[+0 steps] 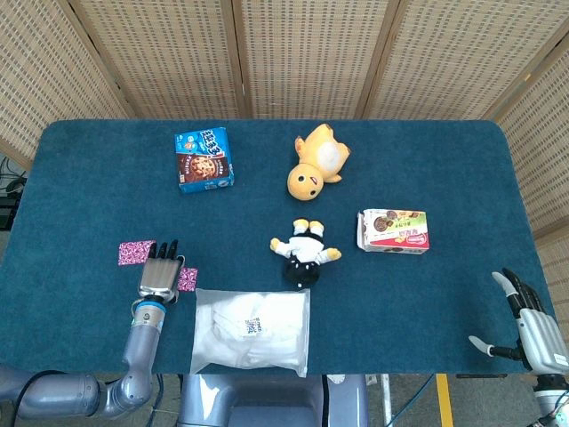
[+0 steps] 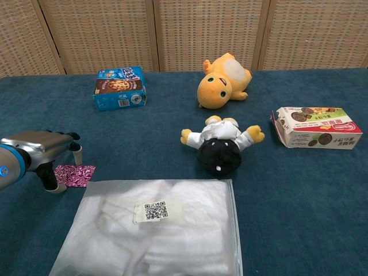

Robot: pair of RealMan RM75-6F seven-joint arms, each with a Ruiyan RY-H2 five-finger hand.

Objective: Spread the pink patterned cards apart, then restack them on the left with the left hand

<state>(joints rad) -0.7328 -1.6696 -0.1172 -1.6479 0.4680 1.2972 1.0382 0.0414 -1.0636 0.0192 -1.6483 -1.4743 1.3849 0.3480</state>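
Observation:
Two pink patterned cards lie apart on the blue tablecloth at the front left. One card (image 1: 135, 252) sits left of my left hand's fingertips. The other card (image 1: 188, 279) (image 2: 75, 174) pokes out from under the right side of the hand. My left hand (image 1: 160, 272) (image 2: 38, 150) is palm down between them with its fingers stretched forward and apart, and it grips nothing. In the chest view its thumb points down to the cloth just left of the nearer card. My right hand (image 1: 532, 327) hangs off the front right table corner with its fingers spread and empty.
A clear bag of white cloth (image 1: 252, 331) lies just right of the left hand at the front edge. Farther off are a blue cookie box (image 1: 204, 159), a yellow plush (image 1: 316, 164), a black-and-white plush (image 1: 304, 253) and a snack box (image 1: 394, 230).

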